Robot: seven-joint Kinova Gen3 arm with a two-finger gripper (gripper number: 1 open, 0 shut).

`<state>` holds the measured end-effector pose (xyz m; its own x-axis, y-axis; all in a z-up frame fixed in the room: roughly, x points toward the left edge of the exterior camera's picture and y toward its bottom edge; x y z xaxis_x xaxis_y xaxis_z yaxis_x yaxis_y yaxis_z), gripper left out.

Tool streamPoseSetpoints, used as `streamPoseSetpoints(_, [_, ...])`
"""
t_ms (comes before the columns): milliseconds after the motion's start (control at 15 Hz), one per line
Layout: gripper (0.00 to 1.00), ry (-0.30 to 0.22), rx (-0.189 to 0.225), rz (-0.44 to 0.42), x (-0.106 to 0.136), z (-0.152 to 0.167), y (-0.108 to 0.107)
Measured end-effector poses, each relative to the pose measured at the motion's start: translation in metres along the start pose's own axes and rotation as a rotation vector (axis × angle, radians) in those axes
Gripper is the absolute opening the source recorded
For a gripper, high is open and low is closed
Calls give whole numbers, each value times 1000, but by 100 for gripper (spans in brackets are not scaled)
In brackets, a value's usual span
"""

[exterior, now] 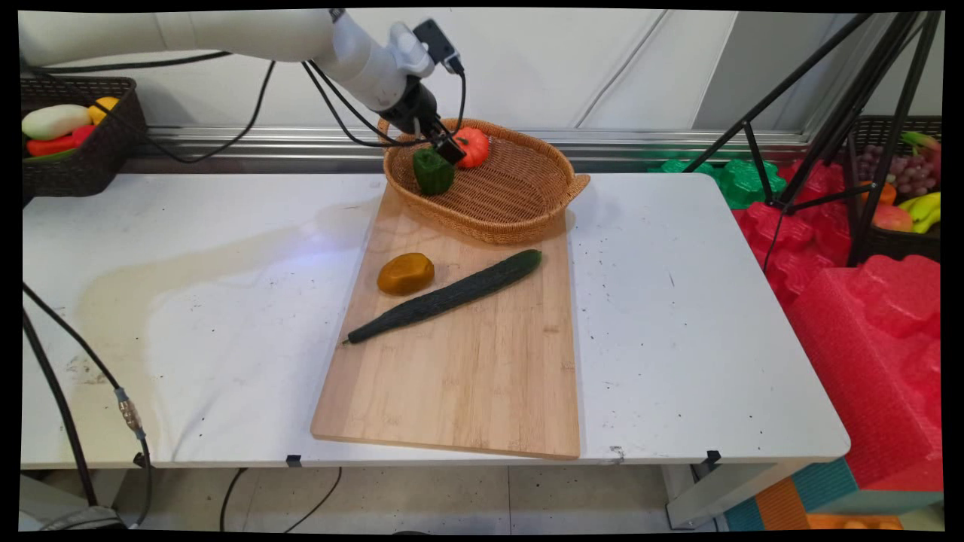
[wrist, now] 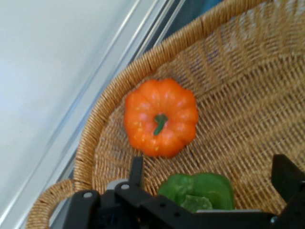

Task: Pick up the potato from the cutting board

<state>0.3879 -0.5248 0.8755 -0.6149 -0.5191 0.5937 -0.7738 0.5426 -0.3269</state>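
- The white table (exterior: 678,316) carries a wooden cutting board (exterior: 467,376) running from its near edge to the back; the arm's brownish shadow falls over the table's left half
- The oval wicker basket (exterior: 520,199) sits on the board's far end; inside it are an orange pumpkin (exterior: 476,144) with a green stem, ribbed and flecked with pale spots, and a green bell pepper (exterior: 433,172), glossy and lobed
- A long dark green cucumber (exterior: 444,296) lies diagonally across the board, just in front of the basket; a brown-orange rounded lump (exterior: 405,273) lies just beside it on the left
- The gripper (exterior: 444,147) hangs over the basket's left part, its fingers (wrist: 286,174) spread on either side of the pepper (wrist: 198,191) and not pressing it; the pumpkin (wrist: 160,117) lies just beyond
- A dark basket (exterior: 90,162) at the table's back left corner holds assorted toy produce; another dark basket (exterior: 900,233) off the table's right holds grapes and bananas
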Motion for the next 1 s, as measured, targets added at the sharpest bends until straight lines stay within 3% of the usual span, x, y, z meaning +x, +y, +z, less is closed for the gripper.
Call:
streamPoseSetpoints(400, [100,46,-3,-5,-12,-58,19])
streamPoseSetpoints(1000, [100,-15,-80,31,-68,-123,58])
